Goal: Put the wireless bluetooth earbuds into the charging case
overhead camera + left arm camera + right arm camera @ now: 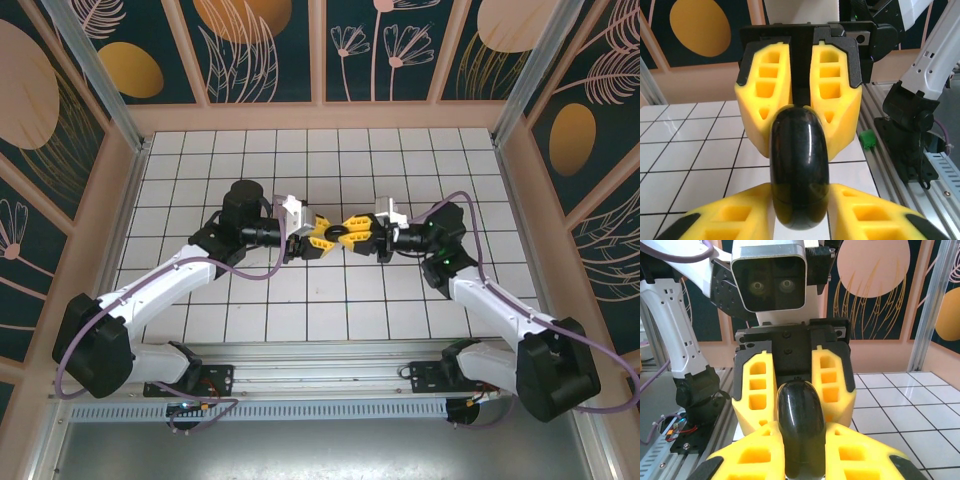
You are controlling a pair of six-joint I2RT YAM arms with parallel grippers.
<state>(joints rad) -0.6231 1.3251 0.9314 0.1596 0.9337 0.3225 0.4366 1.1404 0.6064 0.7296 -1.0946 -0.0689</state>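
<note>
A glossy black rounded charging case [341, 232] hangs above the middle of the white tiled table [400, 160], closed as far as I can see. Both grippers meet nose to nose on it. My left gripper [322, 240] is closing on one end of the case [799, 170], its yellow fingers [875, 210] at both sides. My right gripper [358, 238] is shut on the other end of the case [801, 430], with yellow fingers [865, 455] on each flank. The pale-pink earbuds are out of view.
An aluminium rail [320, 375] runs along the near edge by the arm bases, with a small green piece [867, 139] beside it. Patterned wall panels [320, 50] and metal posts [100, 70] enclose the table on three sides.
</note>
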